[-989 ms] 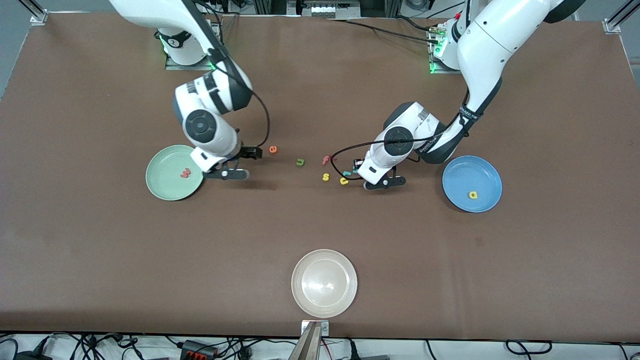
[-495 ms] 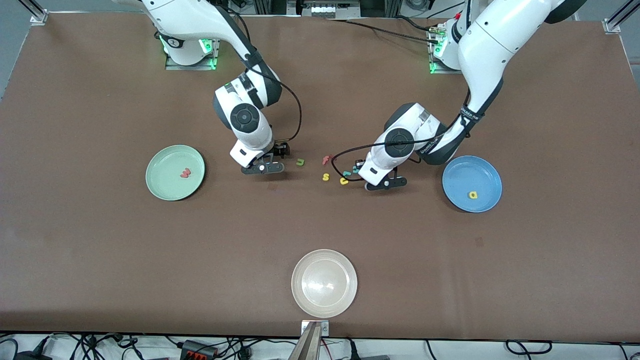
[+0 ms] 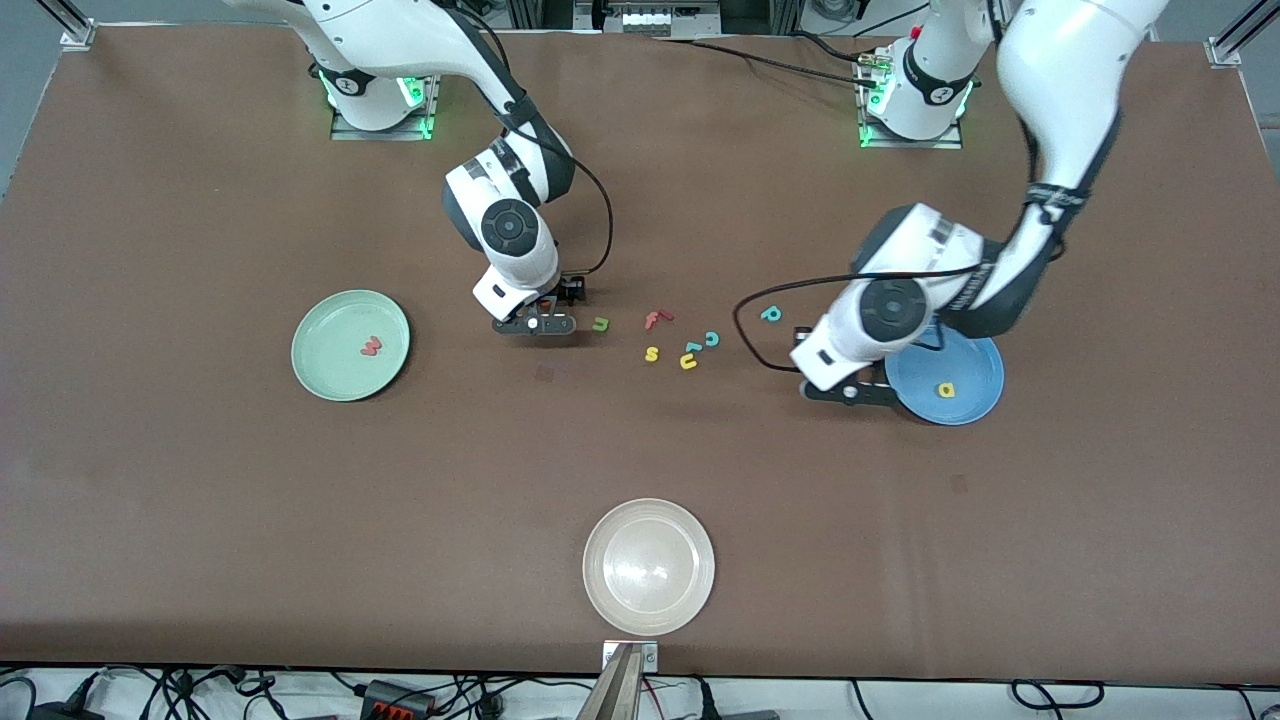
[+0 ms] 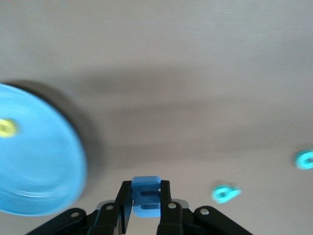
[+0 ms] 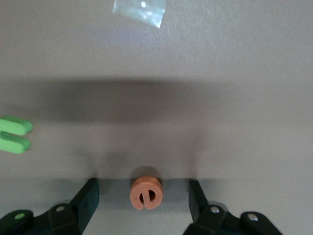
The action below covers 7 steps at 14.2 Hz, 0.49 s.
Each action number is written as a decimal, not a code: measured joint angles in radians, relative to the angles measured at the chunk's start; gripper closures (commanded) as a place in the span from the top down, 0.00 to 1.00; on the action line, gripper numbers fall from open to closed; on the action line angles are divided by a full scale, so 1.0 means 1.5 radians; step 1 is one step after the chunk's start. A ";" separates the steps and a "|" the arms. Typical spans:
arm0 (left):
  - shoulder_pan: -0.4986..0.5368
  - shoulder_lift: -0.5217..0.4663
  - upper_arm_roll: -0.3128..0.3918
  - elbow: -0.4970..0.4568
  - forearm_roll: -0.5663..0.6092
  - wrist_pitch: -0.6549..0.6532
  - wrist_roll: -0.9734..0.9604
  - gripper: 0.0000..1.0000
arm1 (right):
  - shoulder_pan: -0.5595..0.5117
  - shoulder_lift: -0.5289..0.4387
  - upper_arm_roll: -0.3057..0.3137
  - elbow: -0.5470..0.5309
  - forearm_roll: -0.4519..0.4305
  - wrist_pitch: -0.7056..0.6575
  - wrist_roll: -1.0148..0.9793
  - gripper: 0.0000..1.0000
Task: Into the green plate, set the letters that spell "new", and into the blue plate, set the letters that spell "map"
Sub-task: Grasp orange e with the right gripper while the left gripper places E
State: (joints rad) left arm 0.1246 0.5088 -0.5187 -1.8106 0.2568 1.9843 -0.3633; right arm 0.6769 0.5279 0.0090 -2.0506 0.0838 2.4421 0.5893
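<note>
My left gripper (image 3: 850,392) is shut on the blue "m" (image 4: 145,200) and hangs over the table just beside the rim of the blue plate (image 3: 975,405), where the yellow "a" (image 3: 945,390) lies. The teal "p" (image 3: 770,313) rests on the table. My right gripper (image 3: 535,325) is down at the table, open, with the orange "e" (image 5: 145,195) lying between its fingers and touching neither. Beside it is the green "n" (image 3: 600,323). The pinkish-red "w" (image 3: 370,346) lies in the green plate (image 3: 330,375).
Between the arms lie a red "f" (image 3: 653,319), a yellow "s" (image 3: 651,353), a yellow "u" (image 3: 688,362) and a teal "c" (image 3: 712,339). A whitish plate (image 3: 648,566) stands near the table's front edge.
My left gripper shut on the "m", lifted it from the letter cluster and carried it toward the blue plate. My right gripper left the green plate, came down around the "e", and its jaws narrowed.
</note>
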 measured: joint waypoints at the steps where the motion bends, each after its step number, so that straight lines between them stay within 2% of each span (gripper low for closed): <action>1: 0.027 -0.002 0.001 0.000 0.000 -0.005 0.055 0.11 | 0.000 -0.001 0.000 -0.001 0.000 0.001 0.000 0.68; 4: 0.103 0.005 0.005 -0.012 0.006 -0.008 0.159 0.11 | 0.001 -0.005 0.000 -0.002 0.000 0.001 0.002 0.33; 6: 0.135 0.015 0.005 -0.029 0.018 -0.006 0.187 0.22 | 0.002 -0.011 0.000 -0.002 0.000 0.001 0.002 0.09; 7: 0.142 0.019 0.005 -0.039 0.019 0.000 0.189 0.60 | 0.002 -0.011 0.000 -0.003 0.000 0.001 0.003 0.06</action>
State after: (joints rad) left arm 0.3371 0.5380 -0.5115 -1.8688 0.2857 1.9840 -0.0800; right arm 0.6807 0.5108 0.0090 -2.0543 0.0844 2.4432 0.5936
